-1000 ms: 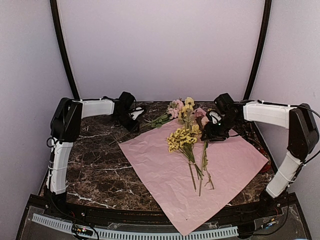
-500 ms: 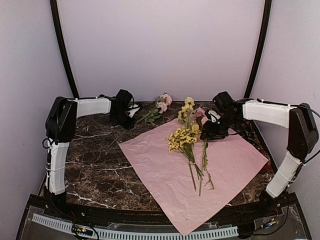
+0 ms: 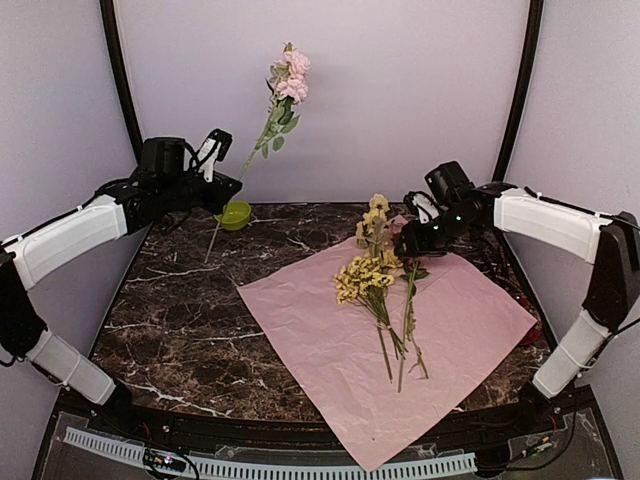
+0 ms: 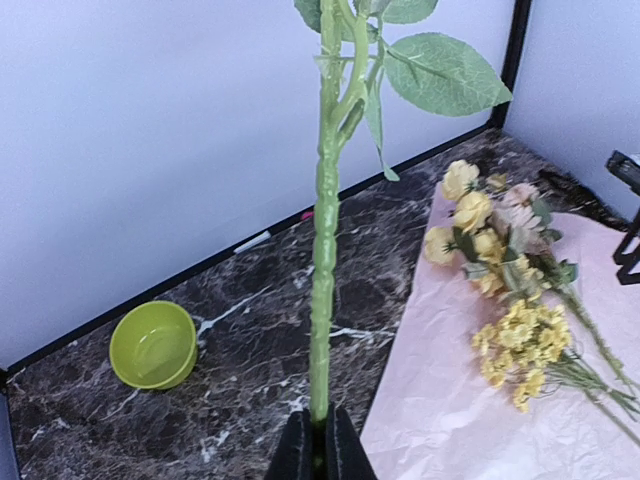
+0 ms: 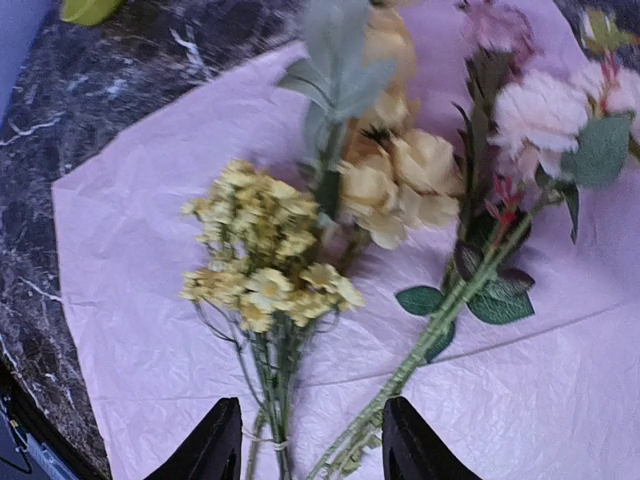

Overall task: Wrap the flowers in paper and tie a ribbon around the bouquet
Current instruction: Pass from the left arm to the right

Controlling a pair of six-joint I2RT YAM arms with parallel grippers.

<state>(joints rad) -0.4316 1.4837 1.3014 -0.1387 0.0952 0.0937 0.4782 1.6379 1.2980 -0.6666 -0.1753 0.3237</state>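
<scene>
In the left wrist view the top edge cuts off the pink-flower stem above its leaves, so its bloom is out of frame. Only the fingertips of the left hand show at the bottom edge, pinched on the stem.

In the right wrist view the yellow roses at the far end are blurred. The pink blooms run off the right edge, and the green bowl is a sliver in the far left corner. The right hand shows only two fingertips.

From above, the right hand overlaps the pink blooms on the paper, and the left hand covers part of the bowl's rim. A red thing at the paper's right corner is too small to identify.
</scene>
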